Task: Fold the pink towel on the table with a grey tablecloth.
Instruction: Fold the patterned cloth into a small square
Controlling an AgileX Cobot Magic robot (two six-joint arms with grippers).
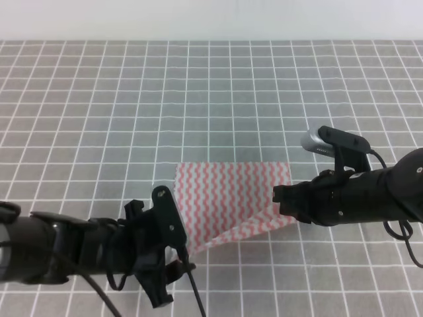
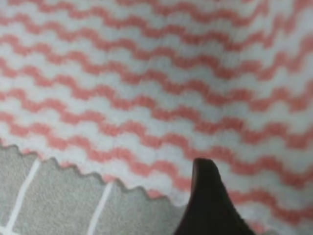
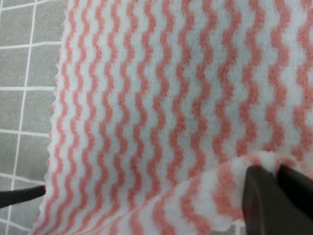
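Looking down on a table (image 1: 218, 86) draped in grey cloth ruled with thin white grid lines, running back to a pale wall at twelve o'clock. Lying just below the centre of the overhead view: a towel (image 1: 228, 198), thin, striped in wavy pink and white, scalloped at the edge. Resting flat along its far edge; lifting off the table along its near edge, from about five o'clock to seven o'clock, with grey grid showing beneath the raised hem.

Reaching in from nine o'clock, low in the overhead view: the left gripper (image 1: 177, 254), black, sitting at the towel's near left corner. Showing in the left wrist view only one dark fingertip (image 2: 209, 196) in front of the cloth, just above the scalloped hem; impossible to tell whether the fingers are pinching the corner or standing apart.

Reaching in from three o'clock: the right gripper (image 1: 283, 200), meeting the towel's near right corner. Pinching a puckered fold of striped cloth between two dark fingers (image 3: 261, 196) in the right wrist view, jaws narrow and closed on the fabric.

Judging the coming move: carrying the near edge toward twelve o'clock, over onto the far edge. Lying away from both sets of fingers in that direction, the body of the towel, its raised hem stretching left to right between the two arms. Neither arm clearly nearer; each covering its own corner, so needing to travel together to keep the fold straight.
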